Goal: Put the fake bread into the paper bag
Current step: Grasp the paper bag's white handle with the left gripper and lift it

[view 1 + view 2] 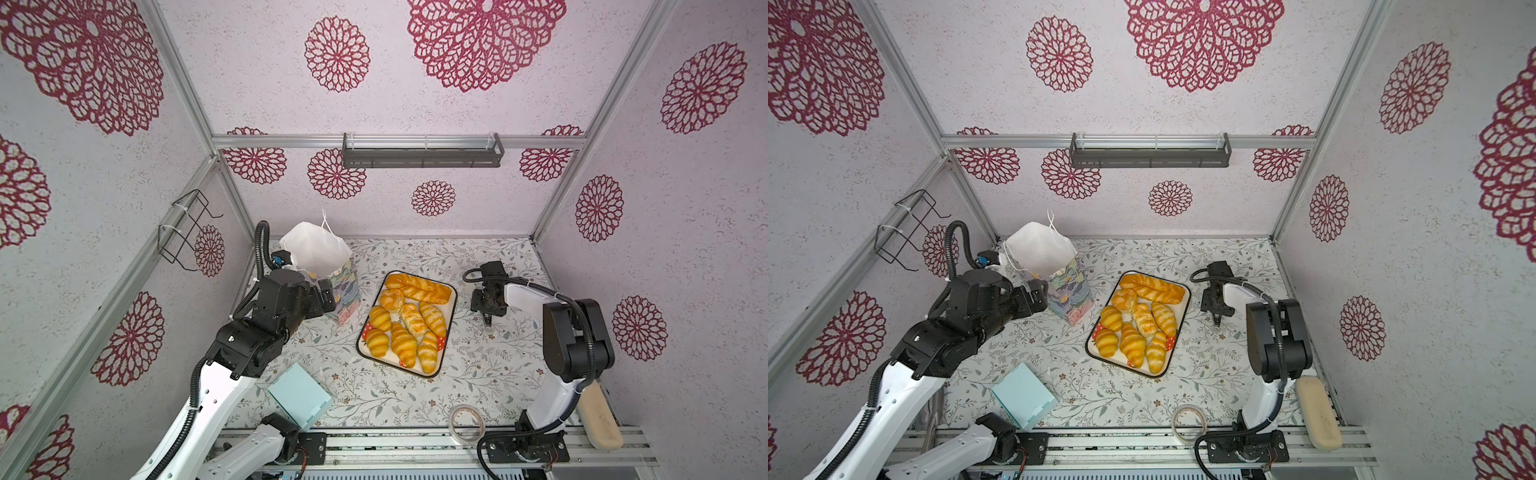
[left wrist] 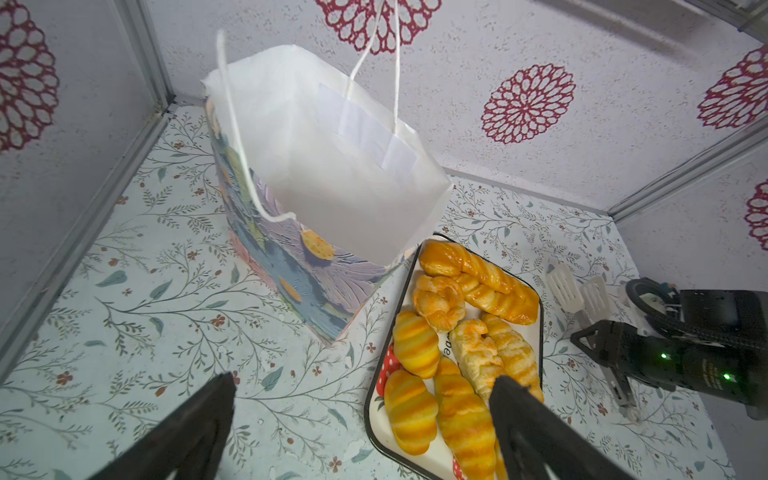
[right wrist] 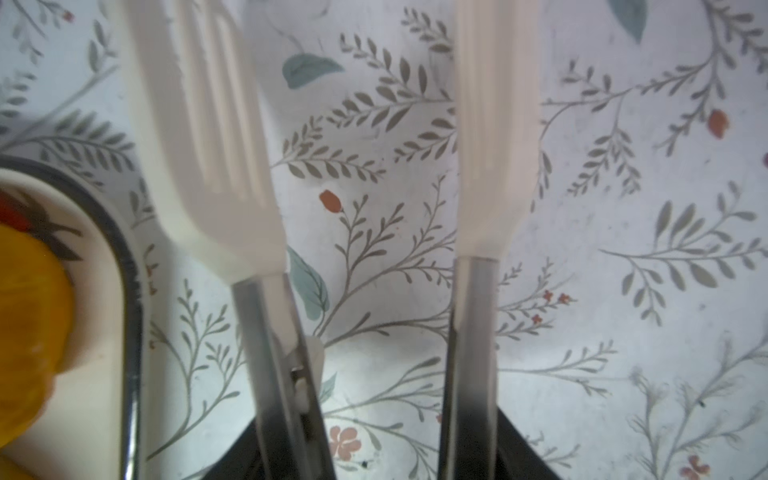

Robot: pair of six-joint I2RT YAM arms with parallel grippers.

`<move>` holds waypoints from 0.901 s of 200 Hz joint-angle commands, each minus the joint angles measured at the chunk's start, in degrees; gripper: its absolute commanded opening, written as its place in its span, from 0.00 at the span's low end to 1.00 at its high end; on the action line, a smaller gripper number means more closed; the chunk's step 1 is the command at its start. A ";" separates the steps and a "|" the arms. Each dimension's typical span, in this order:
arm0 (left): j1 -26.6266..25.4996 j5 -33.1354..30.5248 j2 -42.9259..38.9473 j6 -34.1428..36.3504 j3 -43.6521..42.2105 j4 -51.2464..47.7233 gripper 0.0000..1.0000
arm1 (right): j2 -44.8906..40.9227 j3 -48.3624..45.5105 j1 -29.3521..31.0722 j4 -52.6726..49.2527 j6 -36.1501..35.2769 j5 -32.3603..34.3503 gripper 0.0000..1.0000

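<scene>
Right gripper (image 1: 487,309) clamped on the tongs (image 3: 220,166), whose white blades stand apart just beside the tray (image 3: 104,332), on the side away from the bag. Left gripper (image 2: 361,380) hovers off the tray's opposite side with jaws wide apart and empty. The paper bag (image 2: 332,174) stands upright and open-mouthed just beside the tray's far corner. All the fake bread (image 1: 405,322) I can see lies on the tray; none shows in the bag's mouth. Step in hand, as I judge it: carry the blades over the nearest croissant. I would straddle its narrow width and squeeze gently, since the glossy skin may slip, keeping the lift low toward the bag.
</scene>
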 commanded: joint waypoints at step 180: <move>19.56 17.94 8.32 1.76 11.37 -4.31 0.82 | -21.28 0.21 5.33 -8.55 1.09 0.18 0.46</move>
